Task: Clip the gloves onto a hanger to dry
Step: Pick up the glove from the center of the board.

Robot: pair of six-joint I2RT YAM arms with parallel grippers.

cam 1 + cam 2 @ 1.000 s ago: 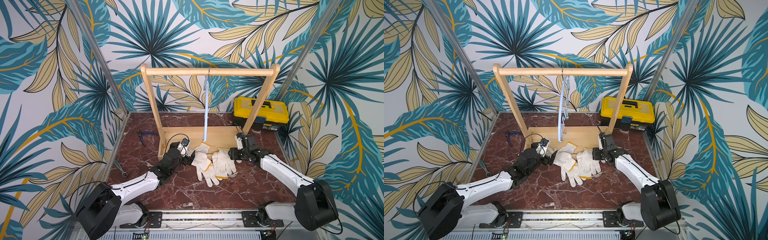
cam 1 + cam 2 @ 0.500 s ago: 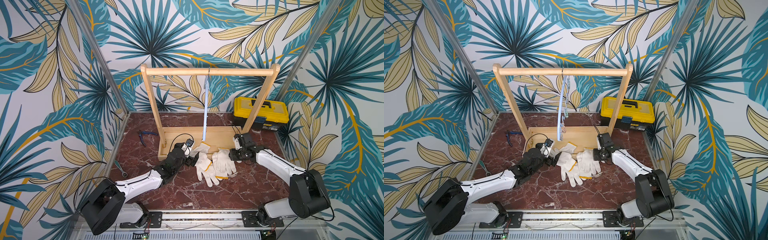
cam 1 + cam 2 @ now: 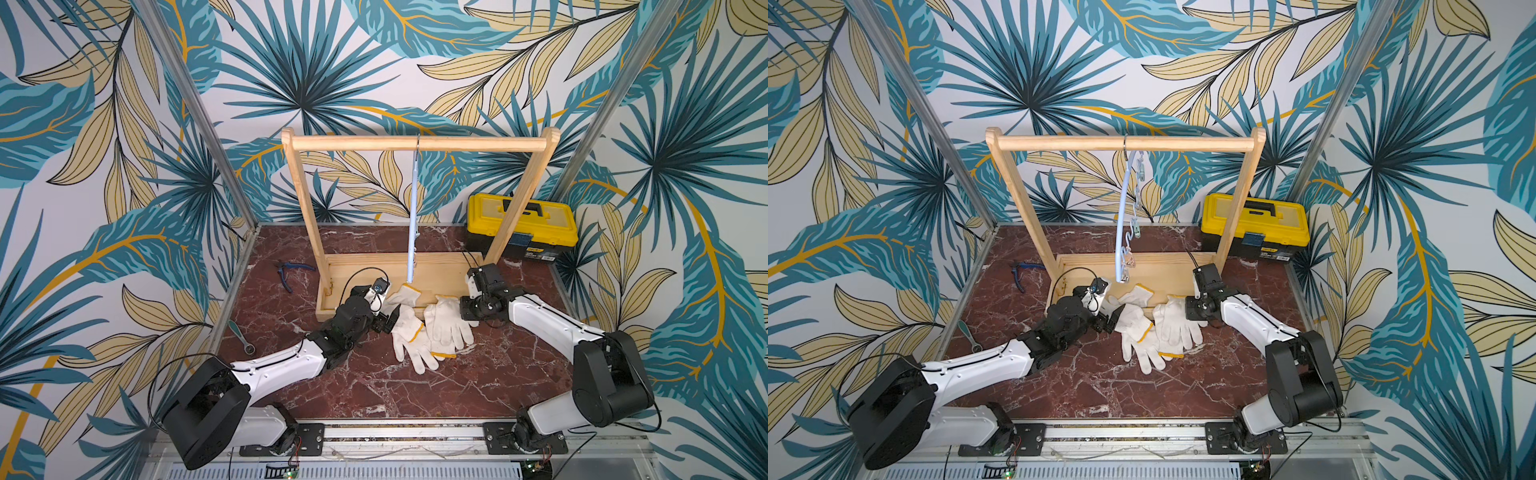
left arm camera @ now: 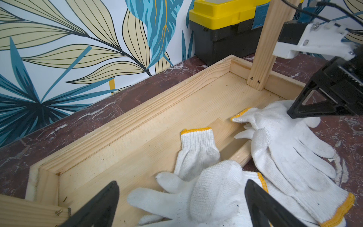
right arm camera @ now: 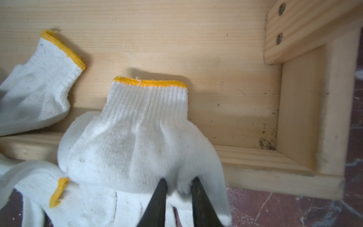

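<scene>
The white knitted cotton gloves with yellow-trimmed cuffs [image 3: 409, 345] are lying in a loose, overlapping pile on the red-brown marble tabletop [image 3: 374, 390]. Two cuffs are reaching over the front lip of the shallow light-wood base tray [image 3: 440, 272] of the drying rack.

At the far left, a grey metal wrench [image 3: 240, 337] and a pair of blue-handled pliers [image 3: 293, 271] are lying well apart from the pile. Next, the left gripper [image 4: 182, 182] is hovering well above the pile's left edge. Its jaws are standing fully spread over the fingers of one glove and are gripping nothing.

Above the middle of the pile, the thin pale-blue plastic hanger [image 3: 1120, 216] is hanging by its metal hook from the rack's round wooden rail [image 3: 1183, 144]. It is turned nearly edge-on (its small dangling clips [image 3: 1134, 226] are showing best in a top view), and its lower end is dangling over the tray.

To the right, the right gripper [image 5: 178, 179] is pressing onto the topmost glove. Its jaws are drawn nearly together and are pinching a small fold of the white fabric.

Farthest right, a black plastic toolbox with a yellow lid [image 3: 521, 226] is sitting at the back corner, just beside the rack's right post.
</scene>
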